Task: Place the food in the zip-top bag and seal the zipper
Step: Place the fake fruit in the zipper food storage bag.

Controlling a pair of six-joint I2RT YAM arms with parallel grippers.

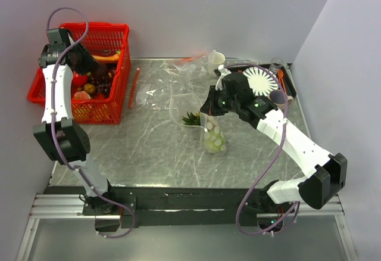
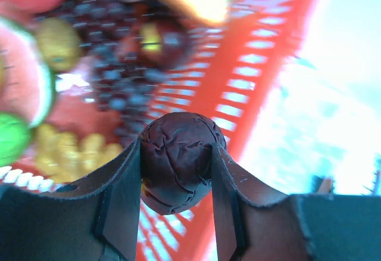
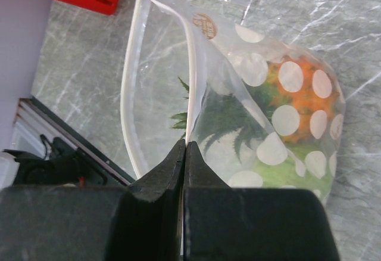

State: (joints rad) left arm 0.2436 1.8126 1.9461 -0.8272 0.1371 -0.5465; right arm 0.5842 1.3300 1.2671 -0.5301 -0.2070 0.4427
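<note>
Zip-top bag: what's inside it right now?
Through the zip-top bag show a dark-green spiky tuft, an orange piece and a light-green fruit. White dots and crinkles hide anything more.

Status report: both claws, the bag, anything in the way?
Left claw shut on purple piece over red basket. Right claw pinching zip-top bag rim, mouth open, leafy tuft inside. Loose clear plastic between basket and bag.

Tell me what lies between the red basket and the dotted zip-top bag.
Top view: a flat clear bag with a long orange-red edge strip lies there.
</note>
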